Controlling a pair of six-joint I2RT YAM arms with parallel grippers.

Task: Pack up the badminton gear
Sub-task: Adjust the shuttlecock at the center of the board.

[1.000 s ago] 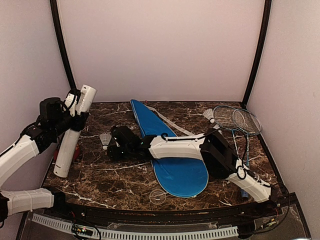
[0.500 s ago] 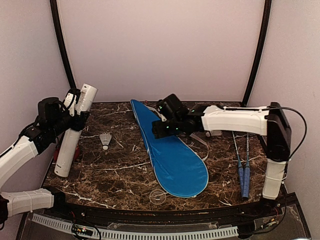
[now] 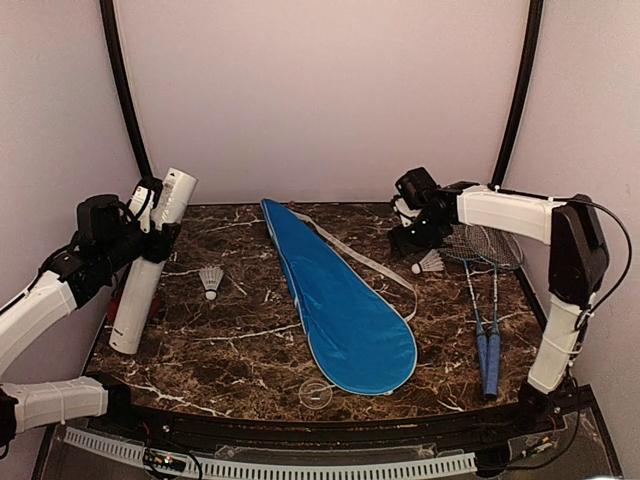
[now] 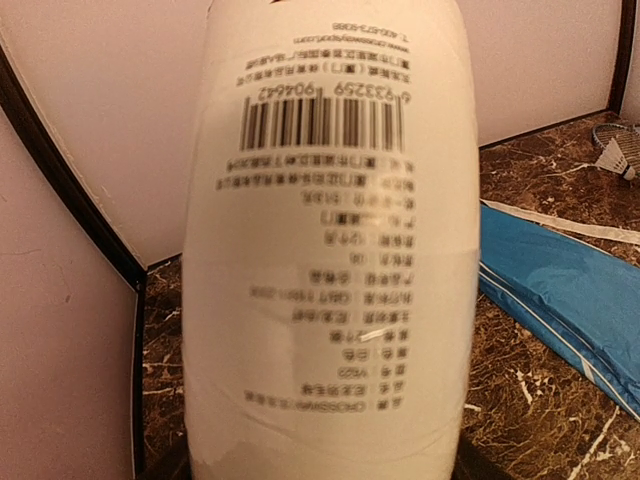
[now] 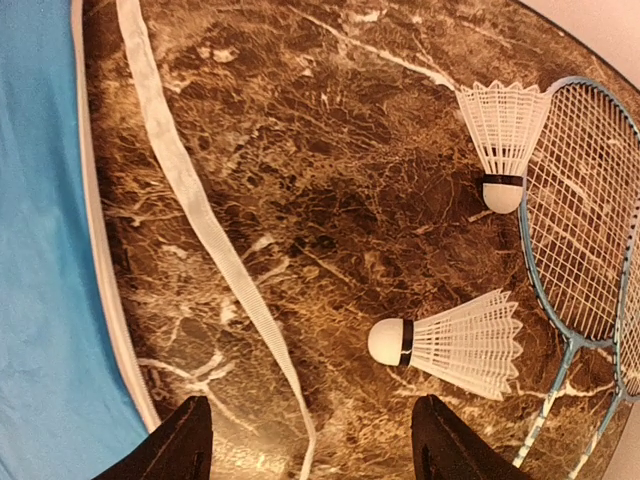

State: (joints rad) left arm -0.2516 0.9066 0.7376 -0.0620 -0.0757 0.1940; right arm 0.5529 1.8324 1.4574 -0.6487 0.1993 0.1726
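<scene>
Only the right wrist view shows the right fingers plainly. They are spread wide and hold nothing, and the cover's white strap runs in between their tips. Just ahead of them a shuttlecock lies on its side on the worktop. A second shuttlecock sits farther ahead, just beside a racket head.

Overhead, only one of that pair can be seen. That view adds a third shuttlecock between the left fingers and the blue cover, which lies flat between the two arms.

The left wrist view is filled by the tube and its barcode label, and its own fingers just show at the bottom edge. Overhead, they are clamped around the leaning tube's upper part.
</scene>
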